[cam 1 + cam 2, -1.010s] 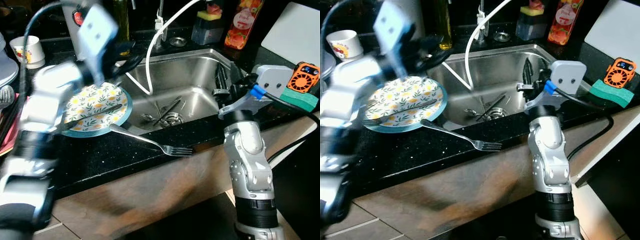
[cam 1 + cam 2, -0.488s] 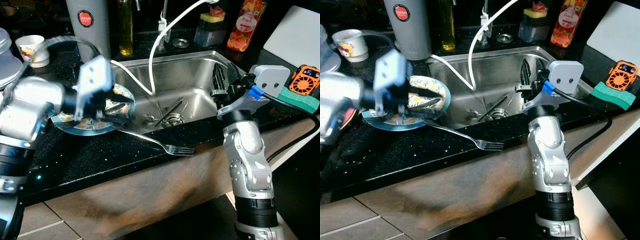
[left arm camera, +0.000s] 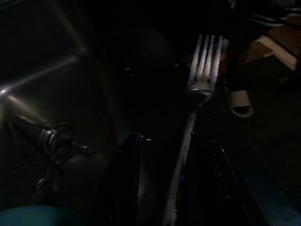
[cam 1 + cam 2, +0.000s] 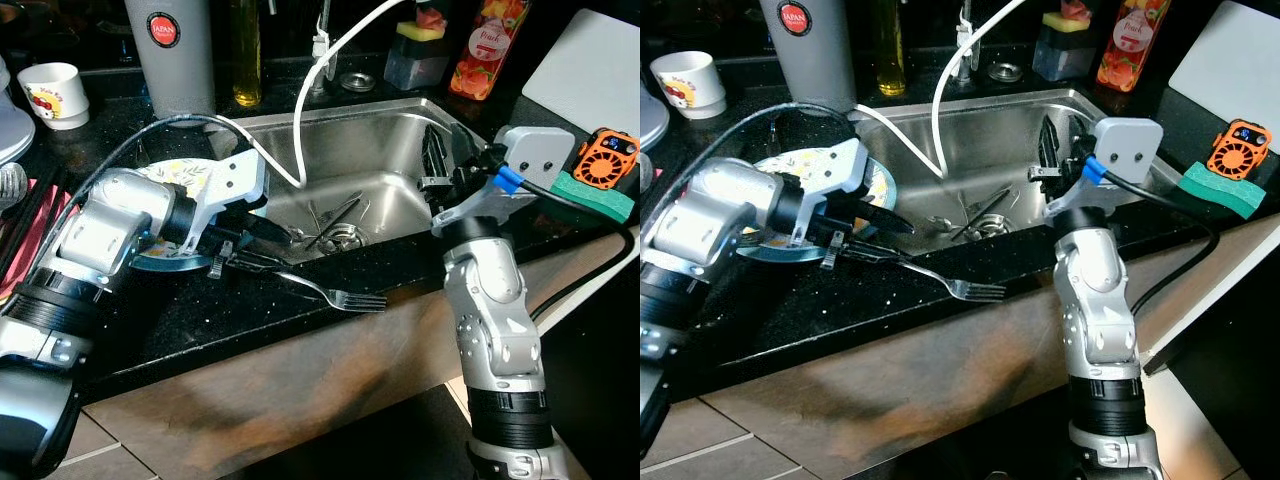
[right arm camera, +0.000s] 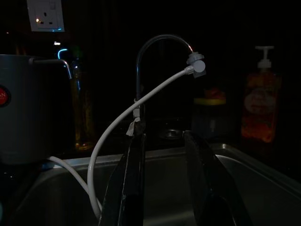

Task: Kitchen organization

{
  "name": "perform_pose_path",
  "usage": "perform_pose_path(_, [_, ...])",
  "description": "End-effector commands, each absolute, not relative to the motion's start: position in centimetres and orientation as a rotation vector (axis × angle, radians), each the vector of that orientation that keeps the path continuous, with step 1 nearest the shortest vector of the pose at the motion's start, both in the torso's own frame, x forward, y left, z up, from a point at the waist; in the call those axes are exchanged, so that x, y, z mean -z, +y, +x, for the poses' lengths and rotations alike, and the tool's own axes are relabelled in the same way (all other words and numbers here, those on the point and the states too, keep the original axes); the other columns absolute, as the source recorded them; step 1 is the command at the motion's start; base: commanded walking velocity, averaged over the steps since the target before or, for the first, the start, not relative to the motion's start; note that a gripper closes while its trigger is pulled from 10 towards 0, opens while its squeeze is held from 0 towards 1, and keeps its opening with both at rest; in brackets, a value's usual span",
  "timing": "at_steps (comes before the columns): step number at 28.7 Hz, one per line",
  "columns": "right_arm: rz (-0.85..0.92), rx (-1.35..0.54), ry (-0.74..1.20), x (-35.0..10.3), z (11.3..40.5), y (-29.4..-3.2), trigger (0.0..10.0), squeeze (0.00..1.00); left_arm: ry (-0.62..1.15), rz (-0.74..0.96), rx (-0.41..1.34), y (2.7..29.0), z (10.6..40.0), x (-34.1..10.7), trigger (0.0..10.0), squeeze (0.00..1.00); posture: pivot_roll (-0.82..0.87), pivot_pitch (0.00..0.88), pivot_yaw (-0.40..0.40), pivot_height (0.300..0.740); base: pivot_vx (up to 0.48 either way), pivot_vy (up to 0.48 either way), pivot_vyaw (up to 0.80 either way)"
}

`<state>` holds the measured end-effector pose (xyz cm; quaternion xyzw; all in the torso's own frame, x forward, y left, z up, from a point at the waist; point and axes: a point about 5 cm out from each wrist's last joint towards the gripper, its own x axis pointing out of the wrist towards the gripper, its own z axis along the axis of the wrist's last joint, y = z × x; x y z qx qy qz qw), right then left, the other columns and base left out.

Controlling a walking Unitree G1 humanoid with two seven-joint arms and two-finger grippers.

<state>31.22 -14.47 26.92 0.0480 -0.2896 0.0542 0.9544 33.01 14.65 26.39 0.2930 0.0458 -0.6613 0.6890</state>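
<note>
The left hand lies low on the black worktop, its fingers parted on either side of the fork's handle, not visibly clenched on it. The fork lies flat, tines pointing away from the hand toward the worktop's front edge. Just behind the hand sits the floral plate. Beyond its fingertips is the steel sink, with cutlery at the drain. The right hand hovers over the sink's far side, fingers apart, holding nothing.
</note>
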Motion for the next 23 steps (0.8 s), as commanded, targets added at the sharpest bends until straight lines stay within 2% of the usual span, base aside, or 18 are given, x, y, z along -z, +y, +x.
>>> perform_pose_path(1, [0.1,-0.112,-0.572,-26.7,31.2,-14.6,10.0,0.0,0.123,0.688,1.493,14.6,33.0,-26.4,10.0,0.0,0.07,0.088,-0.06,0.74,0.0,0.0,0.0])
perform_pose_path(10, [0.103,-0.114,-0.574,-26.8,31.4,-14.7,10.0,0.0,0.193,0.767,1.55,15.1,33.0,-26.0,10.0,0.0,0.07,0.09,-0.063,0.74,0.0,0.0,0.0])
perform_pose_path(21, [0.107,-0.105,-0.577,-26.8,31.3,-14.7,10.0,0.0,0.262,0.826,1.533,15.6,33.6,-24.9,10.0,0.0,0.07,0.093,-0.056,0.74,0.0,0.0,0.0])
perform_pose_path(22, [0.107,-0.104,-0.577,-26.8,31.3,-14.7,10.0,0.0,0.273,0.829,1.534,15.6,33.6,-24.6,8.2,0.0,0.07,0.093,-0.056,0.74,0.0,0.0,0.0])
perform_pose_path(23, [0.106,-0.104,-0.577,-26.8,31.3,-14.7,10.0,0.0,0.281,0.832,1.532,15.7,33.6,-24.5,4.3,0.0,0.07,0.093,-0.056,0.74,0.0,0.0,0.0])
